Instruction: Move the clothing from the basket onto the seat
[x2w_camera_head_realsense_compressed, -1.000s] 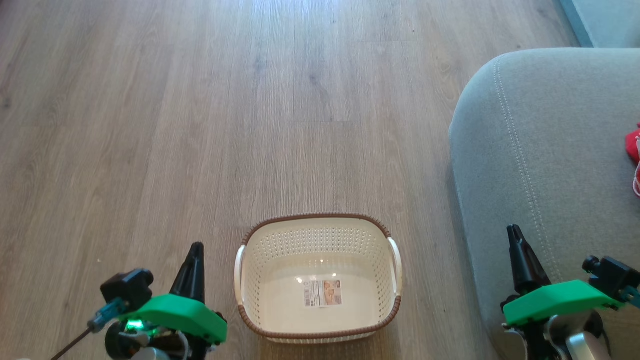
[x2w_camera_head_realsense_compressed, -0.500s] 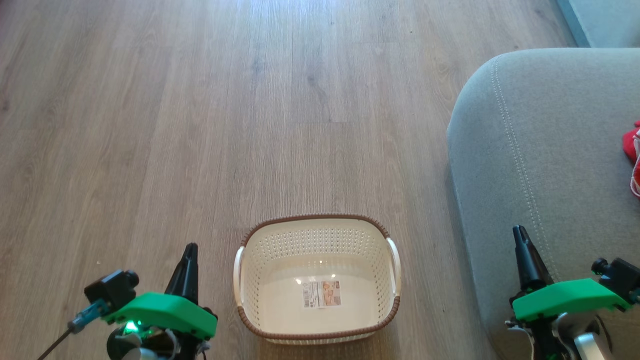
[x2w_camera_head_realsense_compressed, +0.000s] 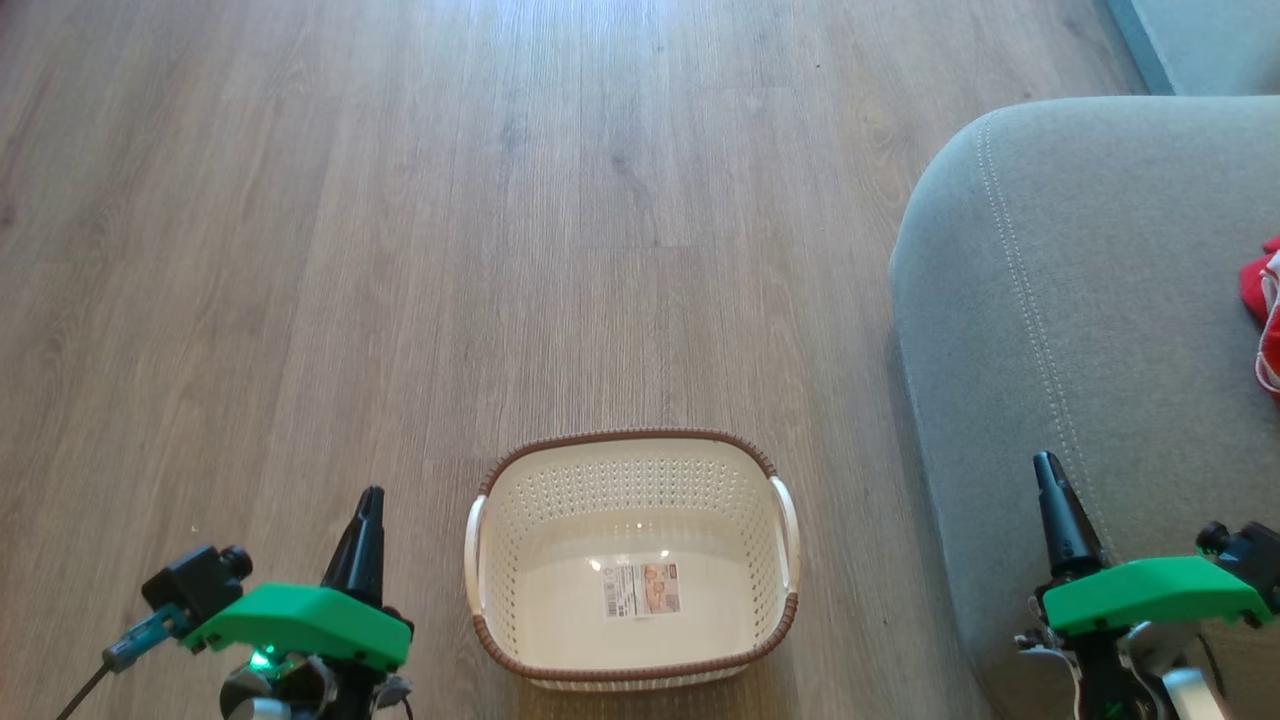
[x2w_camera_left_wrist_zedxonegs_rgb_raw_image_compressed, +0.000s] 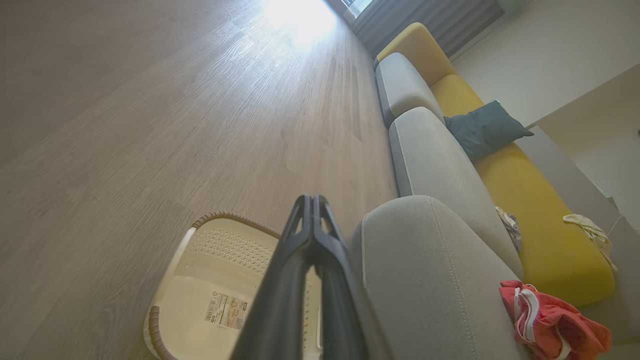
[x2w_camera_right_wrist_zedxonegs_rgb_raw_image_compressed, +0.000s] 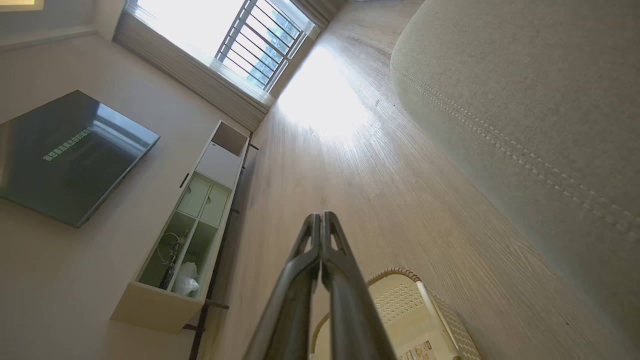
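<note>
Basket (x2w_camera_head_realsense_compressed: 632, 436) stands upright on the wooden floor (x2w_camera_head_realsense_compressed: 400, 250), just beside the front of the seat (x2w_camera_head_realsense_compressed: 1100, 300) but not touching it. We judge it was set there so that the carry to the cushion is short. Nothing lies in it: its perforated walls and the label (x2w_camera_head_realsense_compressed: 641, 589) on its bottom are bare to the head camera.

Clothing (x2w_camera_head_realsense_compressed: 1265, 300) lies on the seat, well apart from the basket, cut by the right edge of the head view. The left wrist view gives it better: one crumpled red heap with white bands (x2w_camera_left_wrist_zedxonegs_rgb_raw_image_compressed: 550, 325), far back on the cushion near the yellow backrest (x2w_camera_left_wrist_zedxonegs_rgb_raw_image_compressed: 540, 225). We cannot tell from the folds whether the heap is one garment or two.

Left gripper (x2w_camera_head_realsense_compressed: 371, 495) hovers high over the floor, left of the basket; its fingers (x2w_camera_left_wrist_zedxonegs_rgb_raw_image_compressed: 311, 220) are clenched flat together with nothing between them. Right gripper (x2w_camera_head_realsense_compressed: 1046, 464) hovers at the seat's front edge; its fingers (x2w_camera_right_wrist_zedxonegs_rgb_raw_image_compressed: 320, 227) are likewise pressed together and empty.

Our reading: transfer looks complete. With no cloth left to take, clenched fingers parked to either side fit a rest posture and leave the basket unobstructed for checking.
</note>
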